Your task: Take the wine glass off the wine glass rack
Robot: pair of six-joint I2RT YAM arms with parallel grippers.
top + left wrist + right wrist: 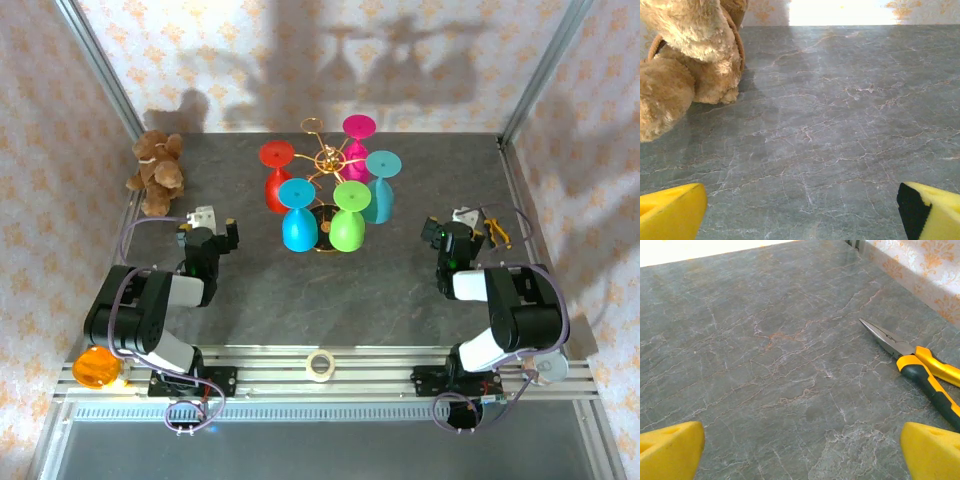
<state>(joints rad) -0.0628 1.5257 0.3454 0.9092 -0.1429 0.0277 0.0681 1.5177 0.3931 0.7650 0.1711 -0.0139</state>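
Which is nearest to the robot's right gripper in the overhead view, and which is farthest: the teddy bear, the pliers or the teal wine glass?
Measured from the right gripper:
1. pliers, lying just to its right.
2. teal wine glass, on the near right side of the wine glass rack, mid-table.
3. teddy bear, at the far left corner.

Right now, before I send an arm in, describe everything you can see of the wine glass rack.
The wine glass rack is a thin gold wire stand, metal by its look, upright on the grey table, toward its far side. Looped arms spread from a central post; its black base shows between the nearer bowls. Hanging inverted from the arms, feet up: red glass, magenta glass, teal glass, blue glass, green glass. One far loop is bare.
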